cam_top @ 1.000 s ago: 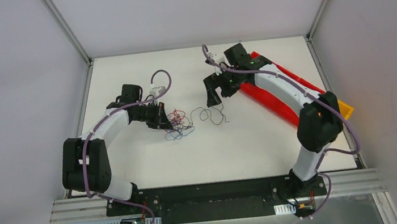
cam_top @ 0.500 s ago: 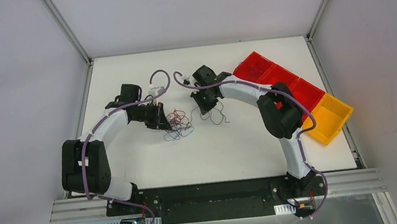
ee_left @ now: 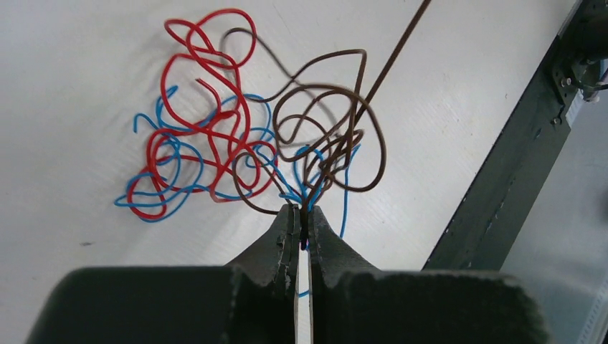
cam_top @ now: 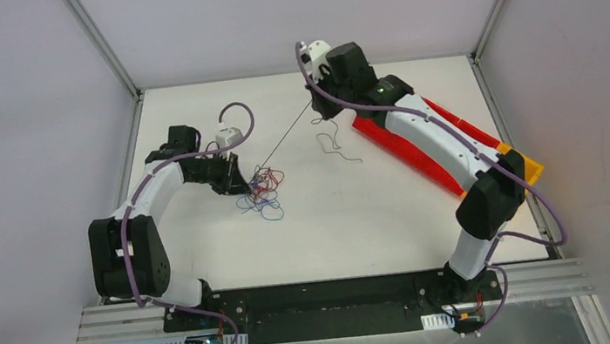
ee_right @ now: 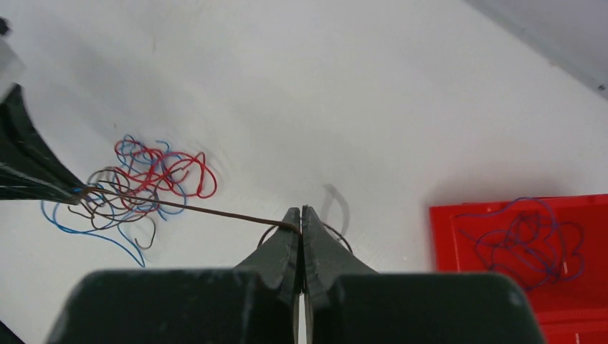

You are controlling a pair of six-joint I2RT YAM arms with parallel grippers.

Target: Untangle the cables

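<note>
The cables [cam_top: 261,188] lie as a small tangle of red, blue and dark brown wires left of the table's middle. My left gripper [cam_top: 241,182] sits at the tangle's left side. In the left wrist view it [ee_left: 301,215] is shut on brown and blue strands of the tangle [ee_left: 193,143]. My right gripper [cam_top: 316,109] is raised at the far middle, shut on one brown wire [cam_top: 284,139]. That wire [ee_right: 186,208] runs straight and taut from the tangle [ee_right: 150,172] to the closed right gripper [ee_right: 302,213].
The loose end of the held brown wire [cam_top: 337,143] hangs from the right gripper. Red bins [cam_top: 385,140] and a yellow bin [cam_top: 532,169] stand along the right side, partly hidden by the arm. One red bin [ee_right: 452,236] holds blue and dark wires [ee_right: 527,240].
My right gripper went from open to shut at the tangle, took one brown wire, then rose to the far side and drew it taut. The tangle and left gripper shifted slightly left.
</note>
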